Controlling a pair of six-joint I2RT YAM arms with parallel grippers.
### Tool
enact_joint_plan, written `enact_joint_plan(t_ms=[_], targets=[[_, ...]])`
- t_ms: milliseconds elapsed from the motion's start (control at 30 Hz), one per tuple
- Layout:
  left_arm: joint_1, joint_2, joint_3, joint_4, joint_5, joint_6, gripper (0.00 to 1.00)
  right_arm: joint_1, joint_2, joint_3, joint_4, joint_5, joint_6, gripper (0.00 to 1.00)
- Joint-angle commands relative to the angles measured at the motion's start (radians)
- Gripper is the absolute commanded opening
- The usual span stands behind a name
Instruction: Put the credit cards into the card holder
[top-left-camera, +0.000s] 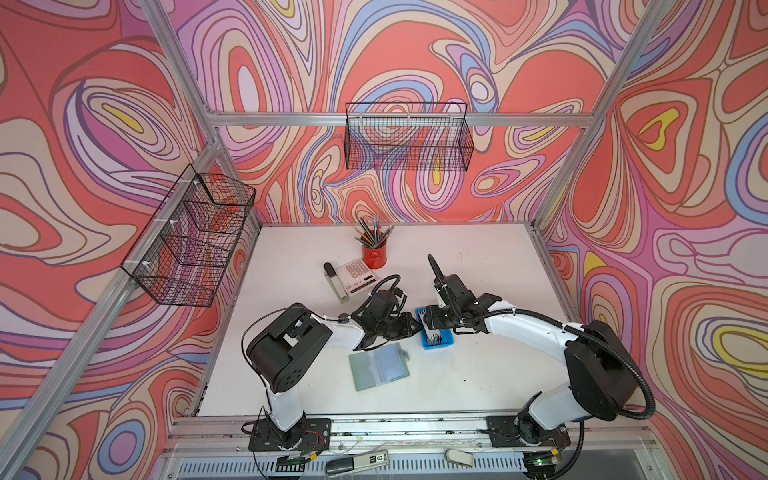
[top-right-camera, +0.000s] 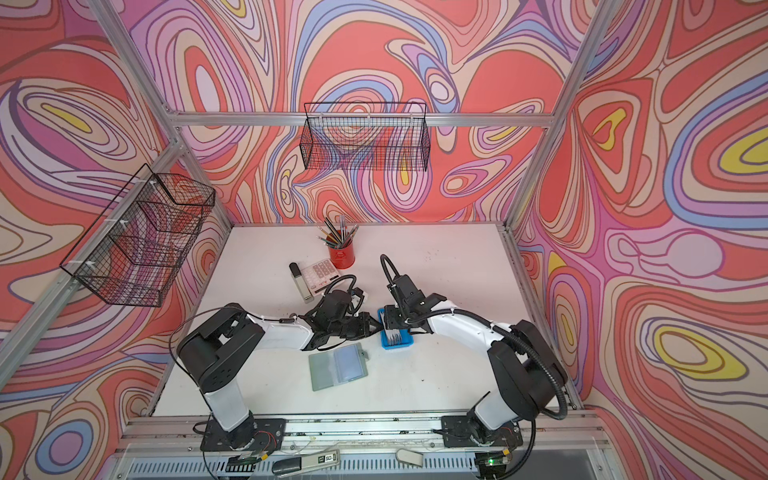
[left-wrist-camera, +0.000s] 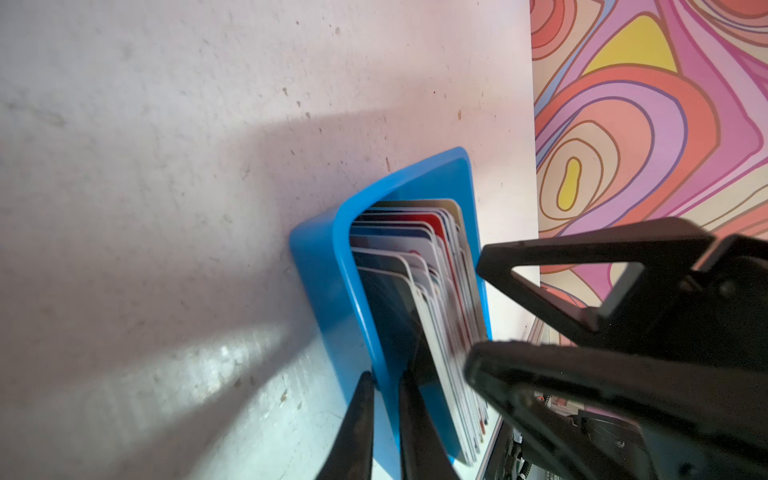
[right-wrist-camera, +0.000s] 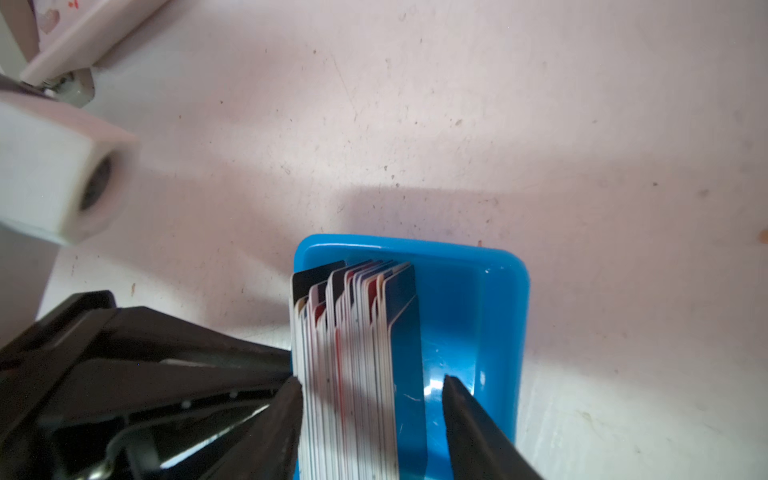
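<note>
Nearest, in the lower centre of both top views, the card holder lies open and flat on the tabletop with its clear sleeves facing up. I cannot tell whether any sleeve is filled.

Just above it in the frame sits the blue tray, where both arms meet. The credit cards stand on edge inside it, packed as one stack against one long wall.

The step in hand looks like drawing a card from that stack. In its wrist view the left tool is nearly pressed together, pinching the tray's wall with one finger outside and one inside, apparently to steady it.

The right tool is spread wide across the stack. One finger touches the outermost card; the other stands inside the tray, apart from the navy card. It grips nothing.

The next move probably calls for narrowing onto one card rather than the bundle, then lifting it out while the tray is held down.

Farther up, a calculator and a red cup of pencils stand clear.
</note>
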Motion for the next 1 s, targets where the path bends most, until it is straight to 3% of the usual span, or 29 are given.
enact_joint_plan(t_ms=[0,467,533,667,967], targets=[[0.006,0.015,0.023,-0.029,0.017,0.011,0.15,-0.004,0.047,-0.001,0.021,-0.044,-0.012,0.58],[0.006,0.046,0.063,-0.080,0.041,0.022,0.24,-0.020,0.046,-0.019,0.083,-0.131,0.027,0.55],[0.006,0.046,0.066,-0.083,0.046,0.024,0.24,-0.021,0.046,-0.008,0.061,-0.099,0.027,0.55],[0.003,0.046,0.089,-0.145,0.031,0.046,0.28,-0.020,0.038,0.001,0.013,0.008,0.033,0.63],[-0.025,0.072,0.191,-0.339,-0.004,0.124,0.49,-0.020,0.075,-0.021,0.051,-0.061,0.031,0.72]])
